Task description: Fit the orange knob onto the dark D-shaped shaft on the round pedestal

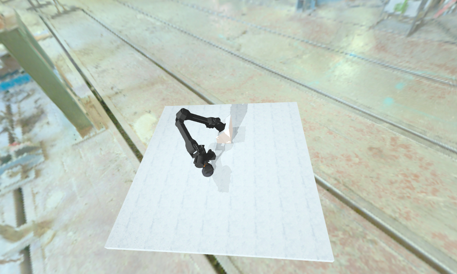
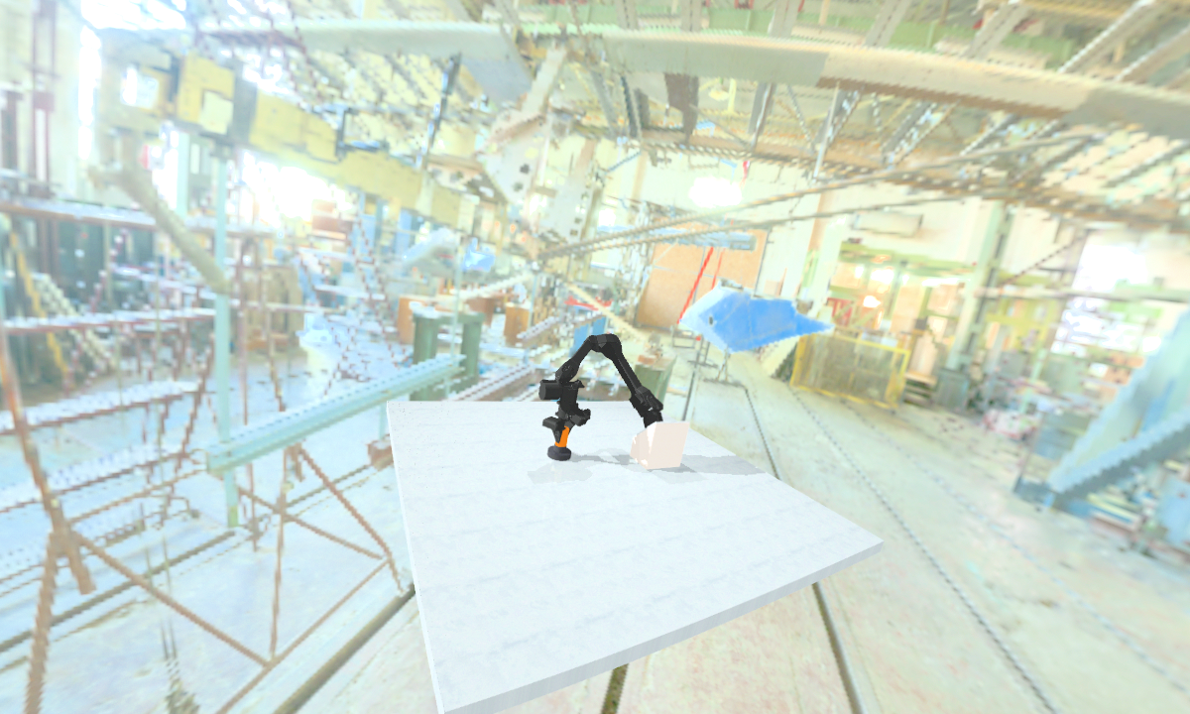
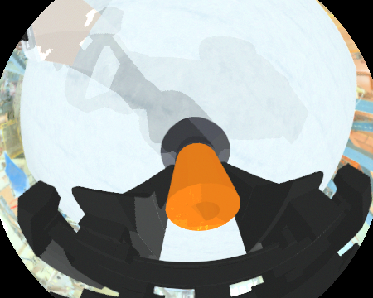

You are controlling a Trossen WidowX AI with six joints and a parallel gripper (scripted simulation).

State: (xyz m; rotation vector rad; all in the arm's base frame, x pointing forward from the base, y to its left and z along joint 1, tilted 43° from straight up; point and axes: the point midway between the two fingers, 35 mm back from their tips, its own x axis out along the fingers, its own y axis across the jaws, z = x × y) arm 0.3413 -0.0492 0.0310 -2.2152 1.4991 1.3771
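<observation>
The orange knob (image 2: 563,435) (image 3: 203,186) stands upright, its lower end over the middle of the dark round pedestal (image 1: 207,171) (image 2: 559,454) (image 3: 194,125). My gripper (image 2: 564,432) (image 3: 198,169) is shut on the knob, with a black finger on each side of it in the wrist view. In the top view the arm hides nearly all of the knob. The dark shaft does not show in any view. The knob's lower end looks close to the pedestal's top, but I cannot tell whether it is fully seated. The hole's flat side is hidden.
A pale pink angular block (image 1: 224,137) (image 2: 668,445) (image 3: 60,35) stands by the arm's base, away from the pedestal. Both are on the white square table top (image 1: 257,211) (image 2: 581,568). Shadows of the arm fall across it.
</observation>
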